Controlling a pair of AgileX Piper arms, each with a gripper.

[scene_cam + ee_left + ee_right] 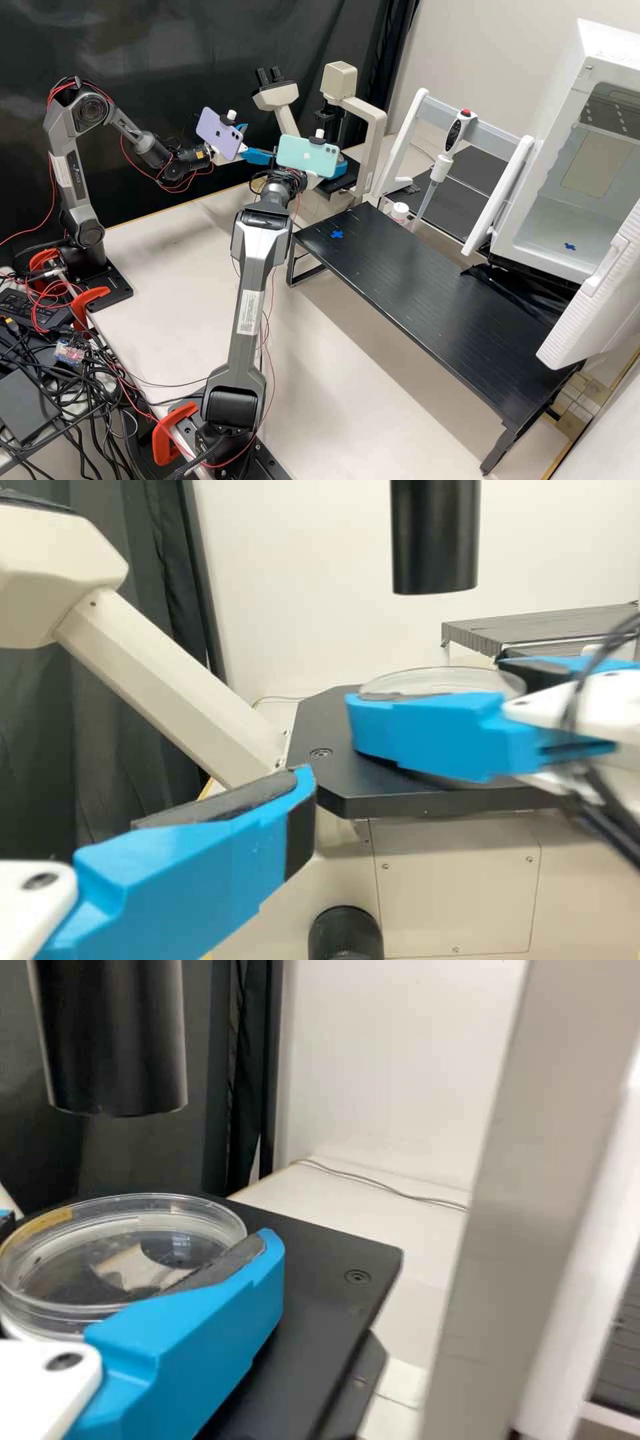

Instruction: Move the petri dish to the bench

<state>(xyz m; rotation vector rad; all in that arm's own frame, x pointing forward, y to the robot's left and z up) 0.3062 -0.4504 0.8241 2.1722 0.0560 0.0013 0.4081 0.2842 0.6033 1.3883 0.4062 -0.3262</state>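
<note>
Petri dish (118, 1250), clear, round, plastic, at flat black microscope stage (335, 1250), apparently pinched in blue-fingered right gripper (430, 690). Blue-fingered left gripper (259, 142) spread, close by. Could slip from off-centre grip, or clip black cylindrical tube (112, 1040) if lifted steeply.

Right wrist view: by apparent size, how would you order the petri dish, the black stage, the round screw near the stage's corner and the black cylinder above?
1. Black stage
2. Petri dish and black cylinder, too alike to rank
3. Round screw
</note>
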